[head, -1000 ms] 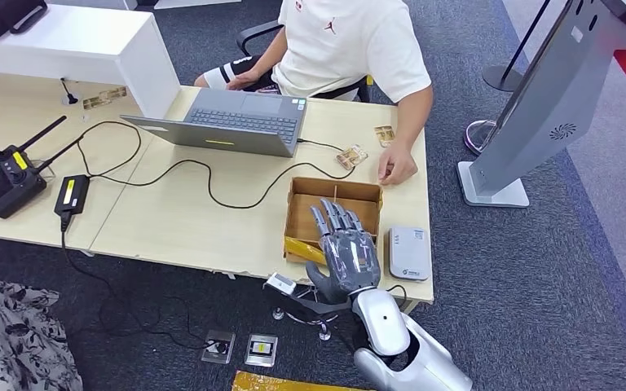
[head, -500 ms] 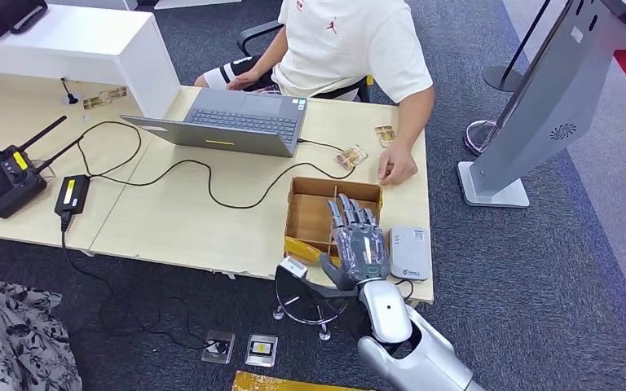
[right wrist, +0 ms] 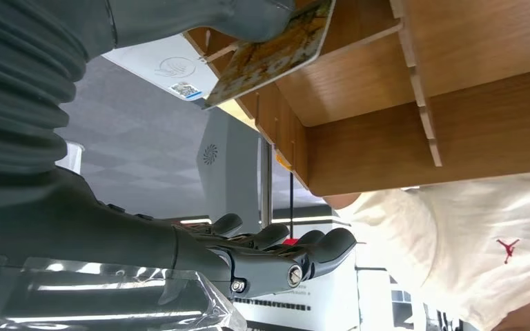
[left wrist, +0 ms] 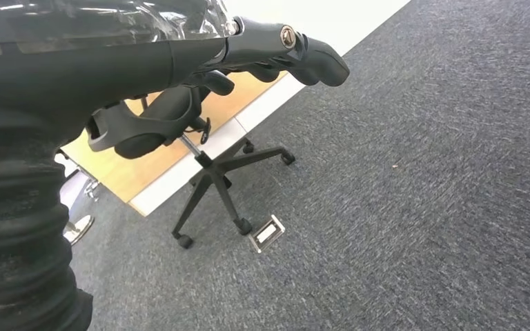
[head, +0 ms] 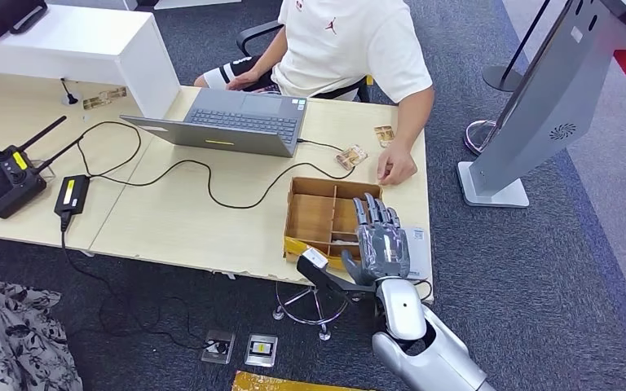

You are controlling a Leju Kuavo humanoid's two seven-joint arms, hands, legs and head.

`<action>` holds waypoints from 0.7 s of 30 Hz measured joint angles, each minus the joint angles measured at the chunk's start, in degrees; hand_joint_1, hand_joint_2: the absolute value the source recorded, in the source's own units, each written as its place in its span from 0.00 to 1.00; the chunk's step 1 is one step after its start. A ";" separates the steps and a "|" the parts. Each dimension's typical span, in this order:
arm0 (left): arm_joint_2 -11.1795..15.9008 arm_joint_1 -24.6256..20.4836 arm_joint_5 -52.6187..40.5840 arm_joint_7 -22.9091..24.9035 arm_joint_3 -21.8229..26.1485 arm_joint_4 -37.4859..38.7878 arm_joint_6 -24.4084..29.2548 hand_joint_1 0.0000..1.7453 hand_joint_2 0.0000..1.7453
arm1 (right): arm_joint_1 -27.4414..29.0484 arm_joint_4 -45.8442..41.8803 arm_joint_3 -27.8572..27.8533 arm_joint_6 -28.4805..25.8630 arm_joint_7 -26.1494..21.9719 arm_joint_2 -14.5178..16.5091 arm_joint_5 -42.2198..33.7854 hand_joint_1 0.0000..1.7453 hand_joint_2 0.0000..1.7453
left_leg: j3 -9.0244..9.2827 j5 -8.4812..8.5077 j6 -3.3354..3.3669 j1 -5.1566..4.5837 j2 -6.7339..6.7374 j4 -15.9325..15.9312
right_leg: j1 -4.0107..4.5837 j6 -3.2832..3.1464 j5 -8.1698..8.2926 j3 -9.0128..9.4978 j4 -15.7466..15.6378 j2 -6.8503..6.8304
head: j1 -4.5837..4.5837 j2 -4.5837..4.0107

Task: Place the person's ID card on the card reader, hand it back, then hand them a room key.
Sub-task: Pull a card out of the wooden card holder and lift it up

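The right hand (head: 381,246) is hovering palm-down over the near right corner of the desk (head: 187,216), fingers extended and lying side by side, partly covering the white card reader (head: 418,238) and reaching over the right edge of the wooden divider box (head: 328,213). In the right wrist view the thick thumb (right wrist: 248,17) is next to a yellow-patterned card (right wrist: 272,56); this is the ID card or a room key, and the print is too blurred to say which. The card is sitting just beside the reader's white face (right wrist: 162,65) and in front of the box's slotted wall (right wrist: 414,117); whether it is touching the reader cannot be told.

The left hand (left wrist: 200,89) is hanging beside the desk, above grey carpet and an office chair base (left wrist: 224,186). Its dark fingers (left wrist: 303,55) are lying loosely curled and apart, with nothing between them.

A person in a white T-shirt (head: 346,49) is sitting at the far side of the desk, one hand (head: 397,169) resting on the tabletop just beyond the box. Two small cards (head: 367,147) are lying near that hand. An open laptop (head: 228,122) is standing left of them, its cable trailing across the desk toward a black power brick (head: 72,195) and a black radio controller (head: 8,175). A grey kiosk stand (head: 538,106) is standing on the carpet to the right.
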 joint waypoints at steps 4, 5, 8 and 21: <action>0.02 -0.02 -0.51 0.42 0.03 0.00 0.00 0.00 1.00 | 0.65 0.00 -0.34 0.33 -0.20 -0.33 0.06 0.01 1.00 | 0.00 0.00 0.00 0.00 0.00 0.00 | 0.00 0.00 0.00 0.00 0.00 0.00 | 0.00 0.00; 0.02 -0.03 -0.61 0.49 0.03 0.00 0.00 0.00 1.00 | 0.77 0.00 -0.35 0.40 -0.32 -0.40 0.08 0.02 1.00 | 0.00 0.00 0.00 0.00 0.00 0.00 | 0.00 0.00 0.00 0.00 0.00 0.00 | 0.00 0.00; 0.05 -0.06 -0.74 0.57 0.04 0.01 0.00 0.00 1.00 | 1.05 0.00 -0.36 0.49 -0.56 -0.52 0.16 0.04 1.00 | 0.00 0.00 0.00 0.00 0.00 0.00 | 0.00 0.00 0.00 0.00 0.00 0.00 | 0.00 0.00; 0.09 -0.15 -0.70 0.52 0.09 0.02 0.00 0.00 1.00 | 2.27 -1.03 -0.01 0.49 -2.62 -0.44 2.24 0.27 1.00 | 0.00 0.00 0.00 0.00 -0.01 0.00 | 0.00 0.00 0.00 0.01 0.00 0.00 | -0.01 0.00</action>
